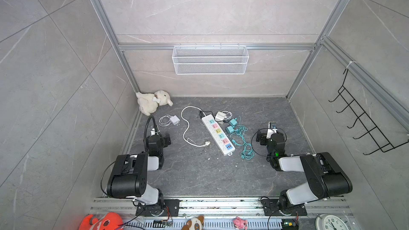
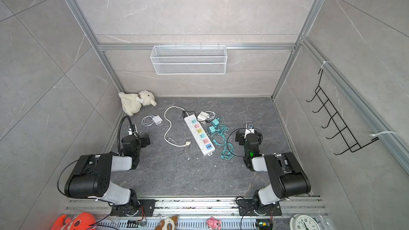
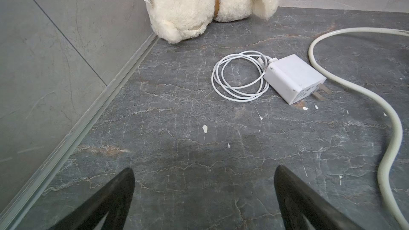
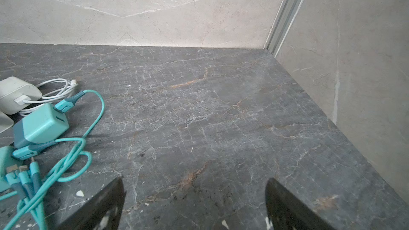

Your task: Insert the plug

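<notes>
A white power strip (image 1: 218,134) (image 2: 199,134) with coloured sockets lies slanted mid-table. Its thick white cord (image 3: 389,116) loops to a loose plug end (image 1: 205,144) beside the strip. A white charger plug (image 3: 292,78) (image 1: 174,119) with two bare prongs and a coiled cable lies ahead of my left gripper (image 3: 203,171) (image 1: 158,137), which is open and empty. Two teal charger plugs (image 4: 42,125) (image 1: 231,126) and another white charger (image 4: 15,94) lie by the strip's right side. My right gripper (image 4: 194,182) (image 1: 269,133) hovers open over bare table, right of them.
A white plush dog (image 1: 152,101) (image 3: 199,3) sits in the back left corner. Tangled teal cables (image 1: 245,144) spread between the strip and the right arm. A wire basket (image 1: 210,59) hangs on the back wall, and a black hook rack (image 1: 363,120) on the right wall.
</notes>
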